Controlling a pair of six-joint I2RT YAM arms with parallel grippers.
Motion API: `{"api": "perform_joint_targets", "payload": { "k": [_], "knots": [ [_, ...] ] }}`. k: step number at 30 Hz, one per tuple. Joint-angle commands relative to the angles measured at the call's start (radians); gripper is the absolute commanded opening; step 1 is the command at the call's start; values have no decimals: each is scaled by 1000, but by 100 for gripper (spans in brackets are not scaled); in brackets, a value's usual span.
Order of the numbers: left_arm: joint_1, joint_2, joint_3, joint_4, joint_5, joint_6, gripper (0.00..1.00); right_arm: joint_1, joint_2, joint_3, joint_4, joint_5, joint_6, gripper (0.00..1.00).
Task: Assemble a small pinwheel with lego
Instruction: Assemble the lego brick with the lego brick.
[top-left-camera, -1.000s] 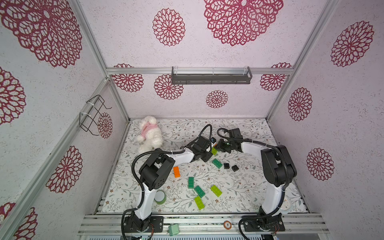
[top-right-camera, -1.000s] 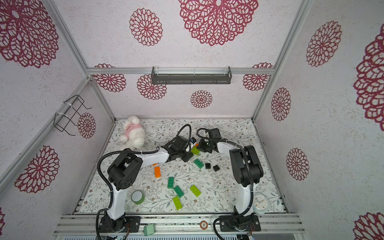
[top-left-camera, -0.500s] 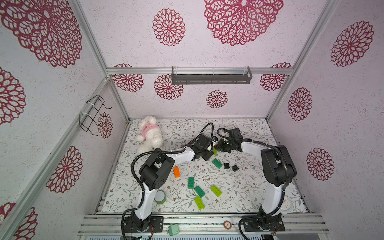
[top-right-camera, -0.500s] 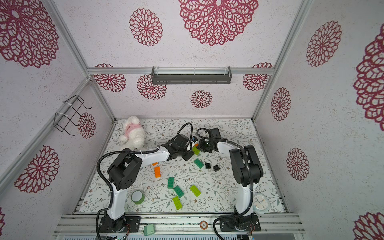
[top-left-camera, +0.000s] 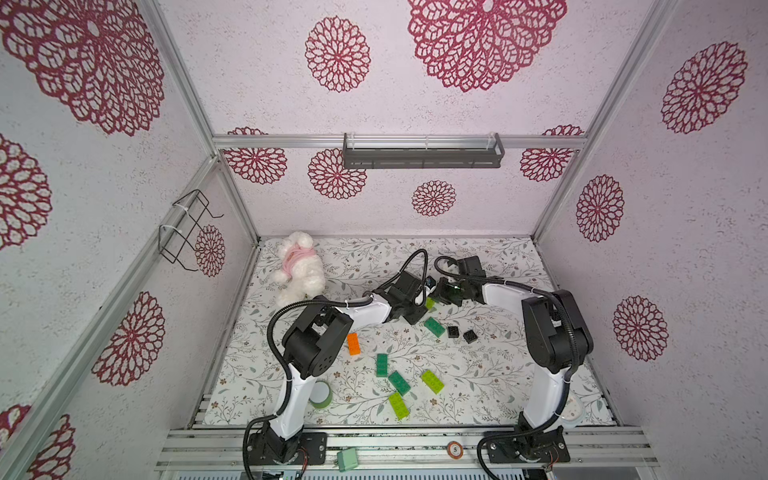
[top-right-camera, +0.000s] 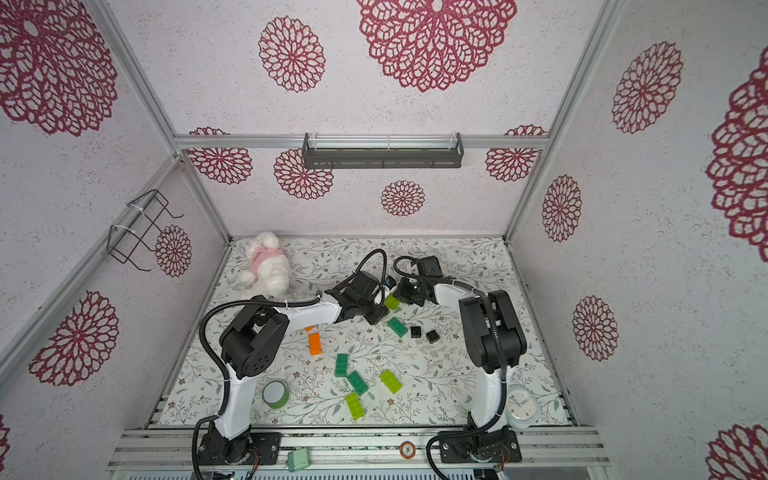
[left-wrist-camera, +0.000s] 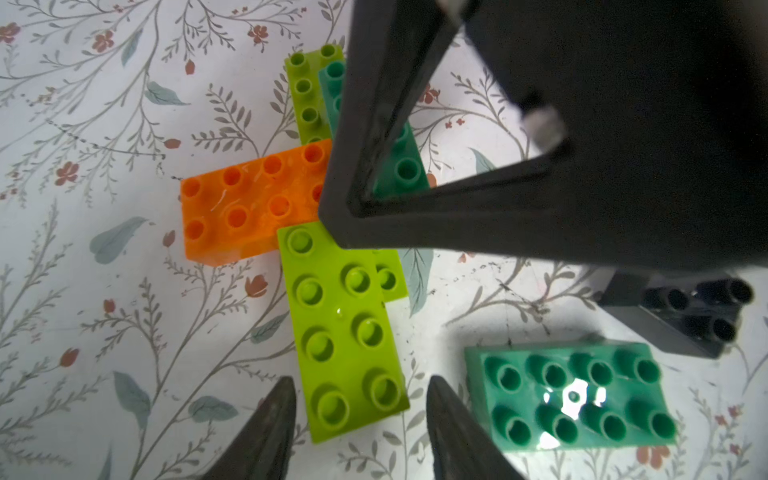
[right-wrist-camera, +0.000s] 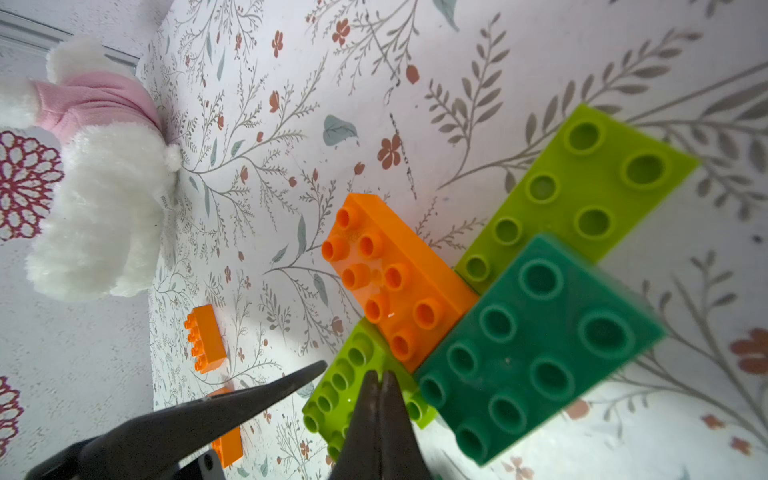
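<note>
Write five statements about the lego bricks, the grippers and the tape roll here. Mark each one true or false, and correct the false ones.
1. The right gripper has its fingers pressed together. True.
2. The left gripper is shut. False: its fingers stand apart on either side of a lime brick, with a gap on each side.
3. Two black bricks lie on the mat, apart from the cluster between the grippers. True.
4. The tape roll stands against the back wall. False: it stands near the mat's front edge.
5. An orange brick is part of that cluster. True.
</note>
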Motion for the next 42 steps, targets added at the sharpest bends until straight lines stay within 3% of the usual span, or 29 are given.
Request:
{"api": "perform_joint_targets", "payload": {
  "k": [1,7,15,22,25,31,38,42],
  "knots": [
    [-8,14,23,-7,8,3,48,0,40,-2,-100,41,-20,0],
    [-12,11,24,24,2,-40,34,1,34,-4,-97,32,-24,0],
    [-19,1,20,34,13,-67,28,0,26,3,-96,5,-35,1],
    [-18,7,20,-1,9,-86,25,-2,13,11,-71,-46,-47,19],
    [-18,13,19,-14,4,-99,24,-2,22,10,-37,-85,-33,21],
    [-16,11,19,-26,5,-128,23,-14,25,-18,43,-140,14,18],
    [-18,12,31,-33,29,-145,22,-16,38,-28,101,-190,55,0],
    [-17,13,31,-37,20,-147,22,-15,26,-37,111,-197,61,0]
  ]
}}
